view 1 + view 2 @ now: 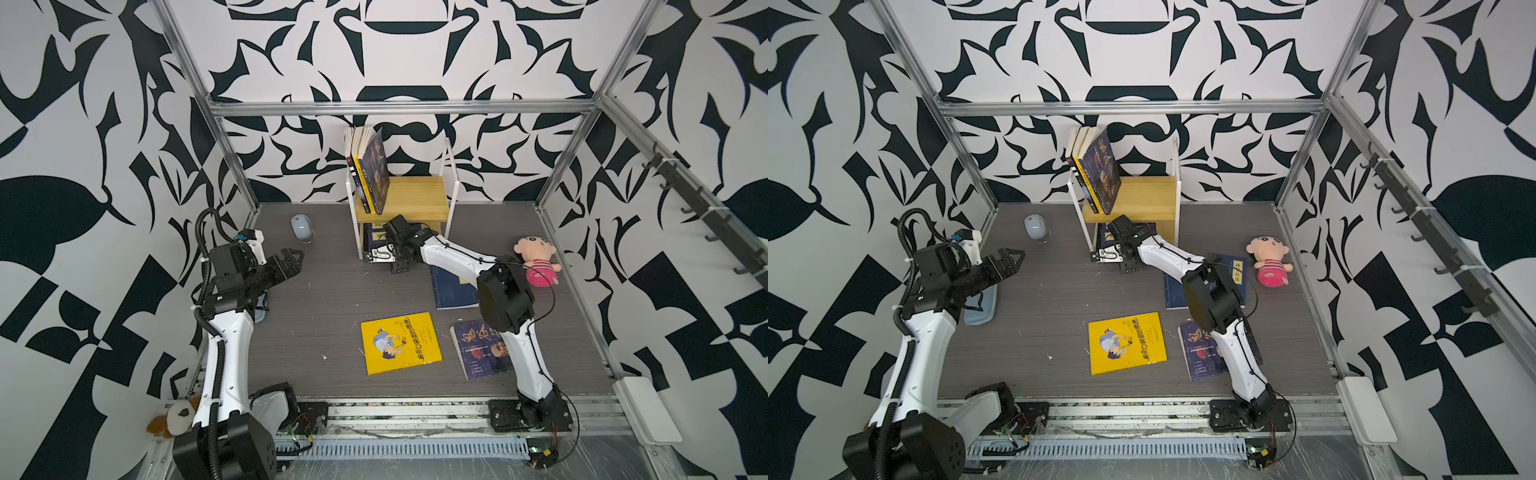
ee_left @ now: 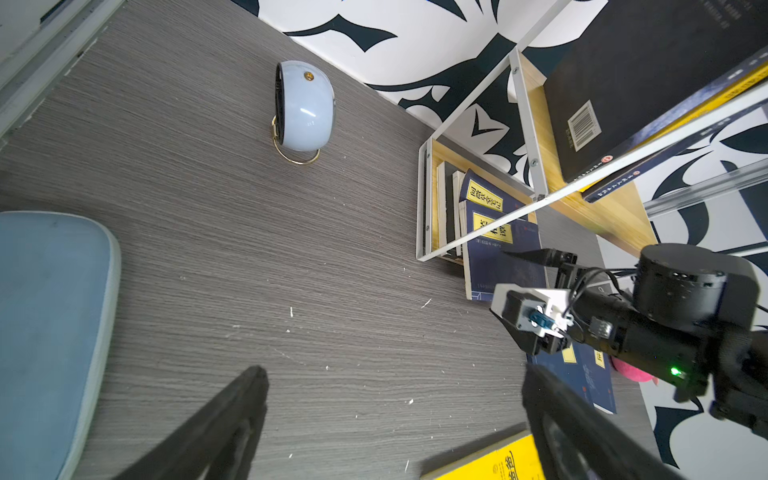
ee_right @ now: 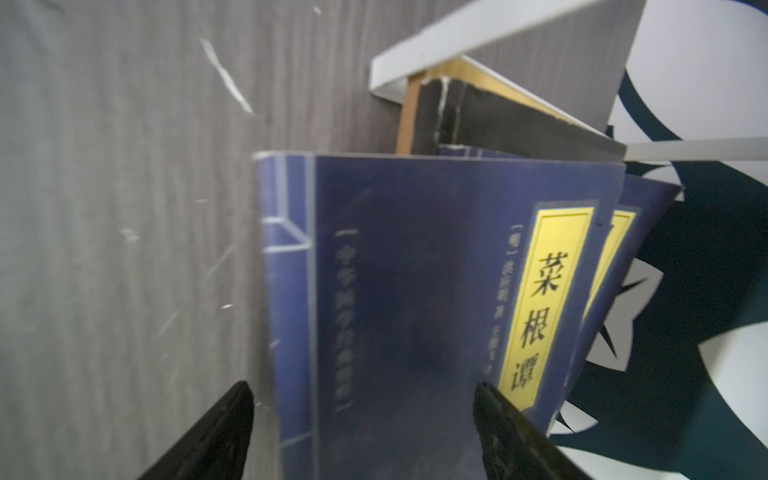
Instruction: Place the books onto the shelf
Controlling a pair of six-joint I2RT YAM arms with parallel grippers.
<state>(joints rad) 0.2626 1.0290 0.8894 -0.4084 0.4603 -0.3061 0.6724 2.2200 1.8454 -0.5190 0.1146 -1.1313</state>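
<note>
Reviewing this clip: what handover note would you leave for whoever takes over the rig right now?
Left gripper: open, empty, over the left of the table.
Right gripper: open at the lower tier of the shelf, facing a navy book that sticks out of its front.
Done: several books stand leaning on the upper tier; more are in the lower tier.
Left: a yellow book, a portrait book and two more navy books lie flat on the table, the last three partly under the right arm.
</note>
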